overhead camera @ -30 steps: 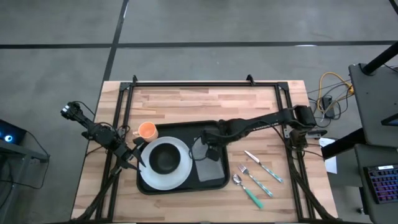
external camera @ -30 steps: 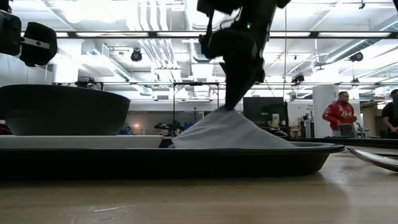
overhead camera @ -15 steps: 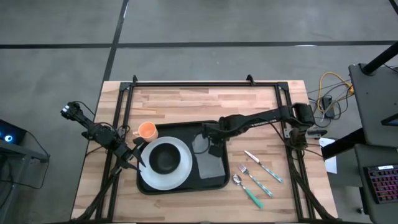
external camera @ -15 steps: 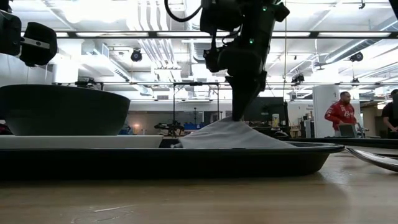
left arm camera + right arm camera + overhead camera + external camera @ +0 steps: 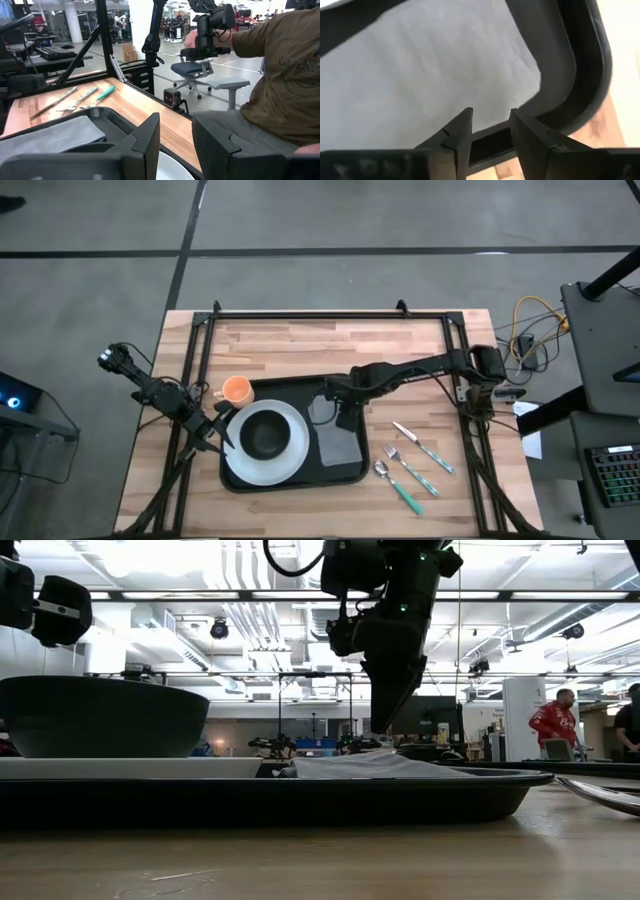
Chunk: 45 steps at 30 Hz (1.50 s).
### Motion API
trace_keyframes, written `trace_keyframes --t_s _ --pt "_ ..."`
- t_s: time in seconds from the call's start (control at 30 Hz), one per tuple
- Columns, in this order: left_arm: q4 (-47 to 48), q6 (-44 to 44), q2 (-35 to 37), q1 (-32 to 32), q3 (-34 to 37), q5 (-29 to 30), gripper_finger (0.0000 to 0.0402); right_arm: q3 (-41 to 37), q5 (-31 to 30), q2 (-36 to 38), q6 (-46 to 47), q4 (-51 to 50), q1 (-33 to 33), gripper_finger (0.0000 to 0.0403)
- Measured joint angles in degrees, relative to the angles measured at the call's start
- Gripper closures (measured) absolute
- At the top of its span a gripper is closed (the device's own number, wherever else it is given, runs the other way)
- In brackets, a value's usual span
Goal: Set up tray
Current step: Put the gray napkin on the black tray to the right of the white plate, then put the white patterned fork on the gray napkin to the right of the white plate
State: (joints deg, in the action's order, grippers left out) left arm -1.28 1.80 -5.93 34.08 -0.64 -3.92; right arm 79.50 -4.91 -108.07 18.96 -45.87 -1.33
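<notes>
The black tray [image 5: 300,489] lies on the wooden table. On its left part stands a white plate [image 5: 290,460] with a black bowl [image 5: 265,438]. A grey napkin [image 5: 337,442] lies flat on its right part, also seen in the low view [image 5: 370,766]. My right gripper [image 5: 340,416] points down above the napkin's far end, open and clear of it [image 5: 490,125]. My left gripper [image 5: 220,434] waits open and level at the tray's left edge [image 5: 175,135]. An orange cup [image 5: 237,390] stands in the tray's far left corner.
A knife [image 5: 425,446], a fork [image 5: 410,467] and a spoon [image 5: 398,489] with teal handles lie on the table right of the tray. A black frame [image 5: 320,316] runs along the far edge and sides. A person [image 5: 272,75] sits close beyond the table's near edge.
My right gripper held the napkin's far end raised in a peak, lowered it a little, then let go. That end has dropped, and the napkin now lies flat on the tray. The gripper's tip stands a little above it.
</notes>
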Motion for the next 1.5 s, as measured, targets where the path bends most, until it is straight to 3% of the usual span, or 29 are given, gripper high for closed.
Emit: trace_keyframes --t_s 0.23,0.37,0.43,0.67,1.03,1.5 --pt "0.00 0.00 0.00 -0.01 -0.01 0.02 0.0306 -0.63 0.12 0.00 3.61 4.29 -0.34 0.0266" --pt "0.00 0.00 0.00 0.00 -0.02 0.00 0.0306 -1.32 7.82 -1.77 -1.49 8.06 -0.58 0.0268" --pt "-0.02 0.00 -0.02 0.00 -0.01 0.01 0.0306 -1.32 8.92 -3.31 -2.56 8.76 -0.55 0.0272" --pt "0.00 0.00 -0.06 0.00 -0.02 0.02 0.0306 -1.32 7.87 -7.35 -1.45 9.73 0.56 0.0283" --pt "0.00 0.00 -0.07 -0.01 0.00 0.02 0.0306 -1.35 7.72 -7.96 9.36 7.72 0.58 0.0296" --pt "0.00 0.00 -0.07 0.01 0.00 0.00 0.0306 1.52 6.23 -4.63 7.68 8.69 0.39 0.0296"
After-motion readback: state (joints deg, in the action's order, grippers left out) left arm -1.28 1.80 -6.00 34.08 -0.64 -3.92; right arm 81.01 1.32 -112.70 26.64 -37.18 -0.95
